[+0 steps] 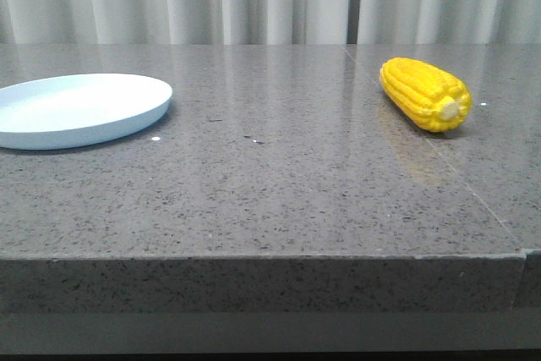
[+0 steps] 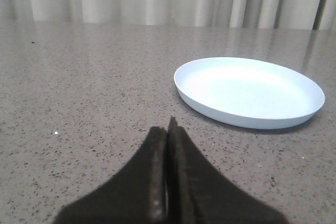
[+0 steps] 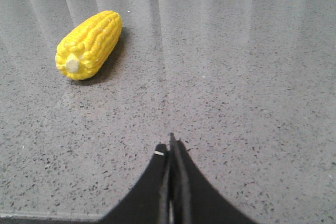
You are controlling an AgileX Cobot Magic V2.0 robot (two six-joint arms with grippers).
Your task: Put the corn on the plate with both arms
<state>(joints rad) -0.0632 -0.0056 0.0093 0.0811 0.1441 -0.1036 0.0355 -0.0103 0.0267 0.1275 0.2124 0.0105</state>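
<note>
Corn (image 1: 425, 93): one bright yellow cob, lying on its side on the right part of the grey speckled desk (image 1: 279, 175), pale cut end turned toward the near edge; untouched, not yet lifted

Plate (image 1: 78, 109): one round pale blue-white dish with a low rim, on the left part of the desk, well apart from the corn; holds nothing

Left end effector (image 2: 168, 129): fingers pressed together, gripping nothing; sits low over the desk with the plate ahead of it and off to one side in its wrist view

Right end effector (image 3: 171, 145): fingers likewise closed on nothing; corn ahead of it and off to one side in its wrist view, some way off

Neither arm appears in the front view

Risks, as judged: the cob is glossy and round, so a pinch placed off its middle could let it roll or squirt free across the polished desk; a closed end effector arriving without opening would simply shove it; with corn and plate at opposite sides, a handover between arms seems likely, and a loose exchange could drop the cob; the light plate may slide if nudged at its rim
</note>
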